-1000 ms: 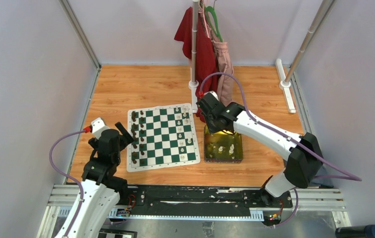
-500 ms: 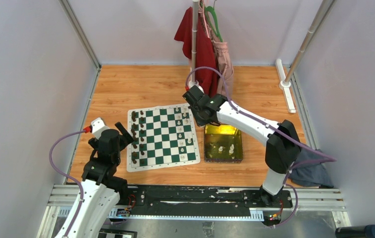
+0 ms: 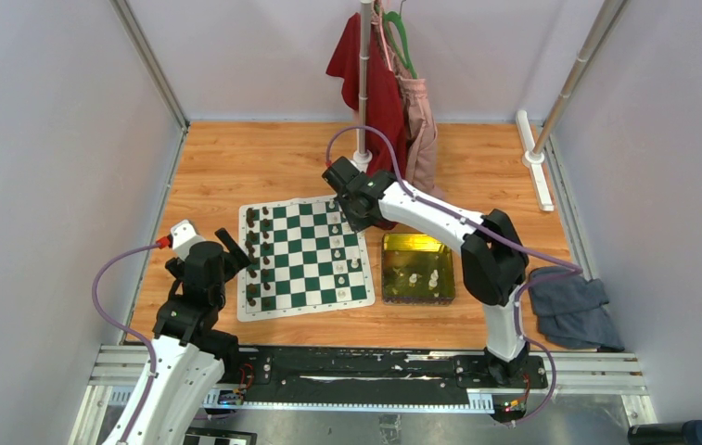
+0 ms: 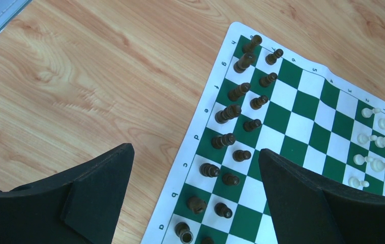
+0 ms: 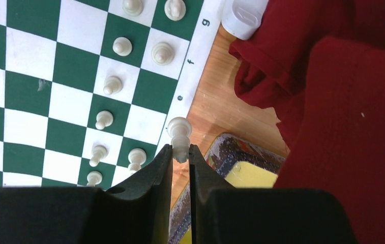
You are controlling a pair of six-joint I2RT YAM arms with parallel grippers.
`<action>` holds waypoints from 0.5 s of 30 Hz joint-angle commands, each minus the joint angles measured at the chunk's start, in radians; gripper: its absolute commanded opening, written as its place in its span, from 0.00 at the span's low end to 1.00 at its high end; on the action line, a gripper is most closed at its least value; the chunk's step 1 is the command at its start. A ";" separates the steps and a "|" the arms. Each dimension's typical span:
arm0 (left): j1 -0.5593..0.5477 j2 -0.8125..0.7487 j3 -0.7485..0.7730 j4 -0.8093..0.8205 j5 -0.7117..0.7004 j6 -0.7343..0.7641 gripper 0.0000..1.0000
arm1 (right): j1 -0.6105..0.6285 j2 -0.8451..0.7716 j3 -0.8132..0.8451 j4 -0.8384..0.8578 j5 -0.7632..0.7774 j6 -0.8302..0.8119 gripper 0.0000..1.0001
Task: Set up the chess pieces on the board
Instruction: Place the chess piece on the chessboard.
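Right wrist: right hand [image 5: 180, 151] grips a chess piece [image 5: 179, 129] (over board [image 5: 73, 63]).

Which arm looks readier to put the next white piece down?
Right. The right tool pinches a white chessman over the board edge; the left tool hangs open, empty.

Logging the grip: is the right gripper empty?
No, the right gripper pinches a white piece near its top between its fingers.
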 commanded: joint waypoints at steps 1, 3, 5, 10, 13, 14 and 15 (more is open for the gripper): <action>-0.008 0.003 -0.013 0.021 -0.014 0.003 1.00 | 0.013 0.057 0.059 -0.028 -0.021 -0.023 0.00; -0.008 0.006 -0.013 0.022 -0.013 0.005 1.00 | 0.013 0.075 0.074 -0.028 -0.025 -0.026 0.00; -0.008 0.009 -0.014 0.022 -0.013 0.005 1.00 | 0.013 0.092 0.089 -0.028 -0.028 -0.027 0.00; -0.008 0.016 -0.013 0.025 -0.010 0.009 1.00 | 0.013 0.125 0.115 -0.028 -0.036 -0.031 0.00; -0.008 0.016 -0.013 0.024 -0.007 0.009 1.00 | 0.013 0.140 0.127 -0.027 -0.040 -0.032 0.00; -0.008 0.016 -0.013 0.025 -0.006 0.010 1.00 | 0.013 0.144 0.133 -0.028 -0.042 -0.035 0.00; -0.008 0.016 -0.013 0.024 -0.005 0.010 1.00 | 0.013 0.148 0.138 -0.028 -0.043 -0.034 0.00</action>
